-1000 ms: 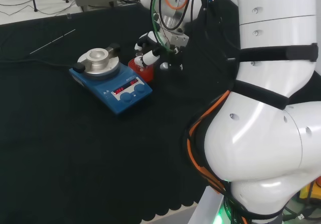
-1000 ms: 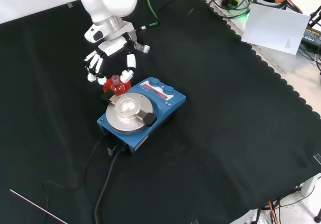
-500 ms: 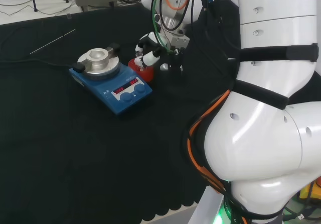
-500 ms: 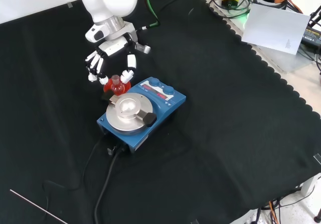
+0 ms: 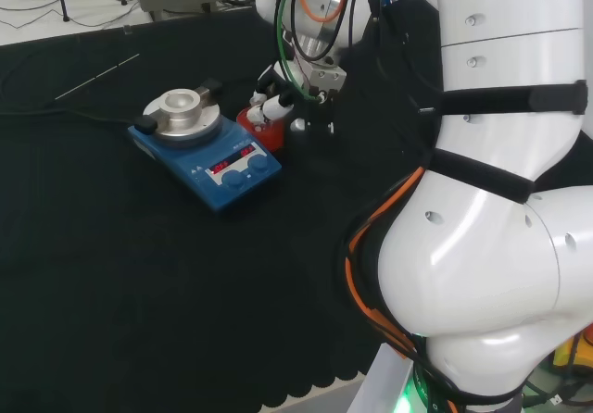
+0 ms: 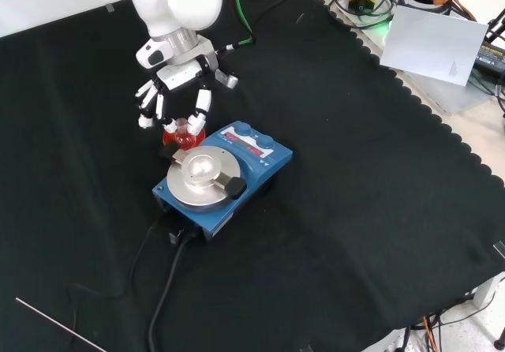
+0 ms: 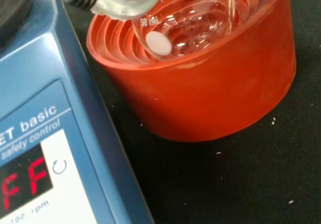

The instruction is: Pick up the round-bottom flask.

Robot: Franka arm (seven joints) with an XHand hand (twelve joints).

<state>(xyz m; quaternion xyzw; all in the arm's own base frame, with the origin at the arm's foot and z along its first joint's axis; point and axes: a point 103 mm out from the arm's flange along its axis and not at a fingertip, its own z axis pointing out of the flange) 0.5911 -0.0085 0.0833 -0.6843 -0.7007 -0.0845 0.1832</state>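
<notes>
**Robot hand poised over the round-bottom flask in its red stand**

Front view, near to far. At the near left a thin rod [image 6: 55,327] lies on the black cloth of the table [image 6: 379,210]; a black cable [image 6: 162,289] runs up to the blue stirrer plate [image 6: 225,174], whose round metal top carries nothing. Directly behind the stirrer, and touching or very nearly touching its casing, is the red ribbed stand [image 6: 175,136], with the round-bottom flask [image 6: 183,129] seated in it, neck upward. The wrist view shows the clear bulb [image 7: 185,28] nested in the ribs of the stand [image 7: 210,83], whose rim sits close beside the stirrer's blue wall [image 7: 60,108]. Farthest back, the robot hand [image 6: 177,91] hangs over the flask with its thumb and a finger closing in on the neck from both sides. It appears to hold nothing as yet, though contact at the fingertips cannot be ruled out from these views.

Hazards, as judged. The stirrer crowds one side of the flask, so a finger may strike the casing and close off-centre. Smooth glass may slip from a grasp taken on the neck alone. The stand may lift with the bulb if the ribs bind, or tip if the flask is drawn out obliquely.
</notes>
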